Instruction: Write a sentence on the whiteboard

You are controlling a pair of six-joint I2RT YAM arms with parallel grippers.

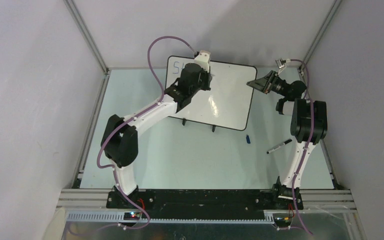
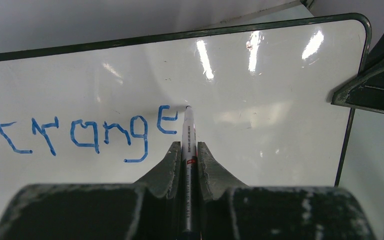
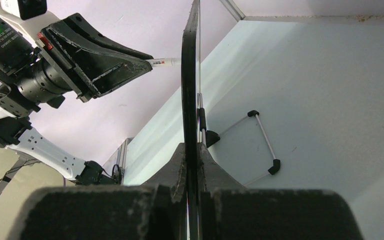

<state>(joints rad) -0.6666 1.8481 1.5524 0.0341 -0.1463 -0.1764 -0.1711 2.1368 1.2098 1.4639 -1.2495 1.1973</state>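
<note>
Currently the whiteboard (image 2: 260, 140) stands tilted on the table (image 1: 190, 155), toward 12 o'clock from the table centre in the top view, and rests on two black feet (image 1: 213, 128).

The left gripper (image 2: 188, 146) is over the board's 11 o'clock area. Its fingers are clamped on a marker (image 2: 189, 127) that points toward 12 o'clock in the left wrist view. The marker tip appears to touch the board face, though glare makes the contact hard to confirm.

The sentence (image 2: 96, 134) is in blue on the board face. The visible letters read "strange", and they run from the 9 o'clock edge of the left wrist view to a last "e" just at 9 o'clock of the marker tip. In the top view the left arm hides most of the writing.

The right gripper (image 3: 192, 150) is at the board's 3 o'clock edge. Its fingers are closed on the thin black rim, one finger on each face. A wire stand (image 3: 262, 132) shows behind the board in the right wrist view.

A loose marker (image 1: 279, 146) lies on the table at 4 o'clock from the board. A blue cap (image 1: 248, 139) lies near it, at 5 o'clock from the board.
</note>
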